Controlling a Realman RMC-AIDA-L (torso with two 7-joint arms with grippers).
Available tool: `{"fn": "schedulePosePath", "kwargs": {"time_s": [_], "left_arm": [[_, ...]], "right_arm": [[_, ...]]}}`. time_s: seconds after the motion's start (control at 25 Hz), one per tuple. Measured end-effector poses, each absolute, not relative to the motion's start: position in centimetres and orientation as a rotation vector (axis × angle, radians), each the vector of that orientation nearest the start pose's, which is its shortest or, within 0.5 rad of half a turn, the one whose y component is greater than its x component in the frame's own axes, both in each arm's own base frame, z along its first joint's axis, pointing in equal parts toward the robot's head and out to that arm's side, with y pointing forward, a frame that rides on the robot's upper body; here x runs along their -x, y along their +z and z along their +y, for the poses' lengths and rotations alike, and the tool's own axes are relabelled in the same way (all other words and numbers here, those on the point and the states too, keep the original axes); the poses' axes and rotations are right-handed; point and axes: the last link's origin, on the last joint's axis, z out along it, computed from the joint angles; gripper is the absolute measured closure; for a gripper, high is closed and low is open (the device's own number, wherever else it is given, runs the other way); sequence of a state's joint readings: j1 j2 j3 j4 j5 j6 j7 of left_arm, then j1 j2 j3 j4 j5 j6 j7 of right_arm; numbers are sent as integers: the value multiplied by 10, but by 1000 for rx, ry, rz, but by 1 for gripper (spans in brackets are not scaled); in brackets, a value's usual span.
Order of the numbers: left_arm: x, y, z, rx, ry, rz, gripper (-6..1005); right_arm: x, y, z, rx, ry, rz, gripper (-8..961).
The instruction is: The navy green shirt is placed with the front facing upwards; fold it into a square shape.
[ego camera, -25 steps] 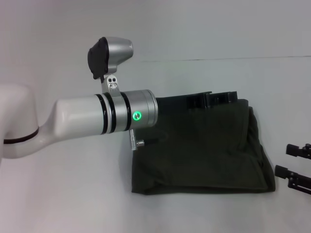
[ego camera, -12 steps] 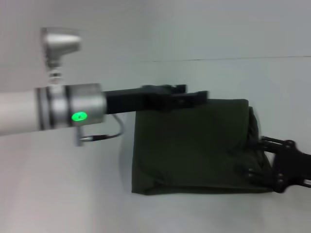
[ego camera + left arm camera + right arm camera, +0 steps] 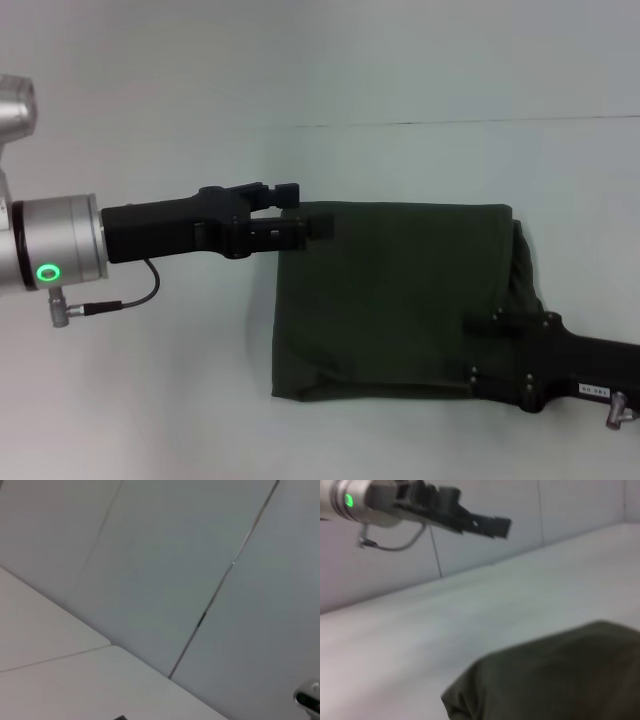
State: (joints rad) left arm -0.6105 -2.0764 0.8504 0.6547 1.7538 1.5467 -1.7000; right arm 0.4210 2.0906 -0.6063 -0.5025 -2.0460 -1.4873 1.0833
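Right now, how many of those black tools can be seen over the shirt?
2. The left tool is over the far left corner of the navy green shirt; the right tool is over its near right part.

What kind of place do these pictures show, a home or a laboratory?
Probably a lab or test bench: a bare white table, plain pale wall panels, and only the folded navy green shirt laid out between the left gripper and right gripper.

The folded cotton shirt (image 3: 400,295) is a plain dark olive green with no print showing, darker in its creases. It lies on a pale grey-white table (image 3: 150,400). The left gripper (image 3: 300,215) is matte black on a silver metal cuff with a glowing green ring light (image 3: 47,272). The right gripper (image 3: 500,345) is matte black too.
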Motion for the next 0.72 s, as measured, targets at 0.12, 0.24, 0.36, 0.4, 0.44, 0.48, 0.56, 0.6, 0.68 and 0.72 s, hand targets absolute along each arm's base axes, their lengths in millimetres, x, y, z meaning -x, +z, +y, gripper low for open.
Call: {"fn": "schedulePosePath", "kwargs": {"time_s": [0.12, 0.24, 0.36, 0.4, 0.44, 0.48, 0.56, 0.6, 0.68, 0.72], "left_arm": [[203, -5, 355, 2718, -992, -892, 84], [202, -5, 355, 2719, -993, -887, 84], [201, -6, 356, 2716, -991, -884, 85], [201, -6, 357, 2715, -990, -883, 85], [200, -7, 357, 2713, -987, -882, 85], [200, -7, 358, 2713, -985, -882, 85], [200, -9, 358, 2710, -979, -884, 86], [200, -9, 359, 2708, -977, -886, 86], [200, -10, 359, 2706, -977, -888, 86], [200, -10, 358, 2707, -978, -889, 87]], "right_arm": [[-321, -27, 283, 2642, 591, 637, 252], [-329, -26, 281, 2617, 559, 677, 253], [-336, -26, 281, 2588, 526, 708, 253], [-337, -26, 281, 2580, 518, 715, 253], [-338, -25, 281, 2573, 513, 719, 253], [-339, -25, 281, 2568, 512, 722, 254], [-338, -24, 281, 2567, 527, 716, 254], [-336, -21, 281, 2570, 544, 706, 254], [-329, -4, 279, 2564, 636, 654, 259], [-329, -4, 279, 2564, 636, 654, 260]]}}
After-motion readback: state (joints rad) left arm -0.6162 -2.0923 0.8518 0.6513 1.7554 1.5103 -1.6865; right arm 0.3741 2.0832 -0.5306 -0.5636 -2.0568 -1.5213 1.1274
